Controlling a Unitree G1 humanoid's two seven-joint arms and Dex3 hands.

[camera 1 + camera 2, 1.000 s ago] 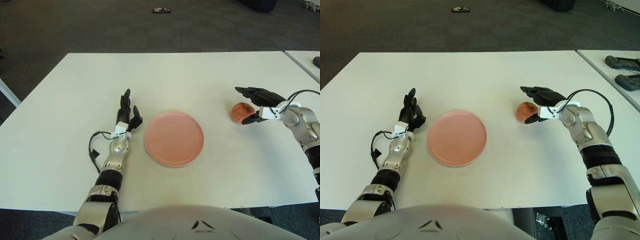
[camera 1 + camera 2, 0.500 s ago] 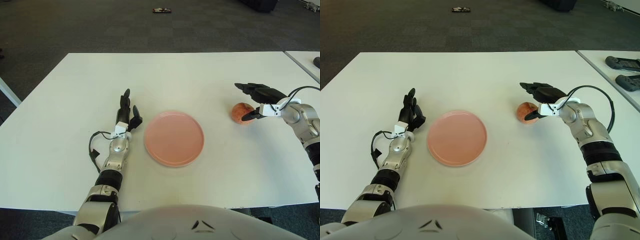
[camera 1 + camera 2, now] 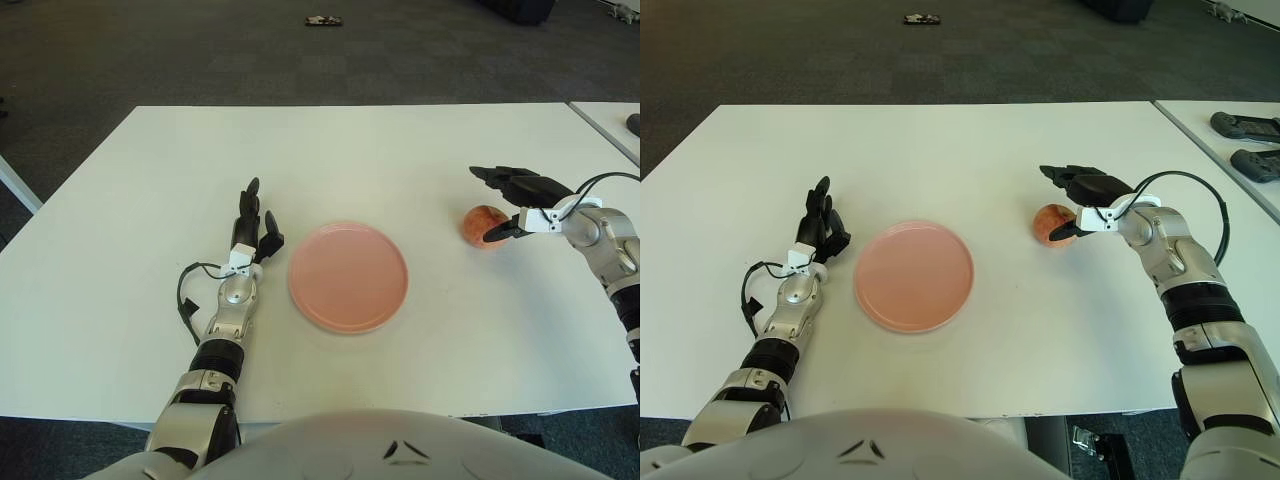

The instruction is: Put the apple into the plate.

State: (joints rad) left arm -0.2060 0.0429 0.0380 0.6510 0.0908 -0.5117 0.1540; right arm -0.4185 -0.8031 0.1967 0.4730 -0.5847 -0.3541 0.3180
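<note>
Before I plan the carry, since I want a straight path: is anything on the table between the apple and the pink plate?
Nothing visible does. The apple sits on bare white table to the right of the plate, with the right hand open around it. The left hand is to the left of the plate.

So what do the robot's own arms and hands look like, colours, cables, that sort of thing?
Both arms are silver-grey metal segments with black joint bands. The left hand and right hand each have three black fingers on a silver wrist with a small white block. A thin black cable loops beside the left forearm, another arcs over the right wrist. No sleeves or legible markings.
</note>
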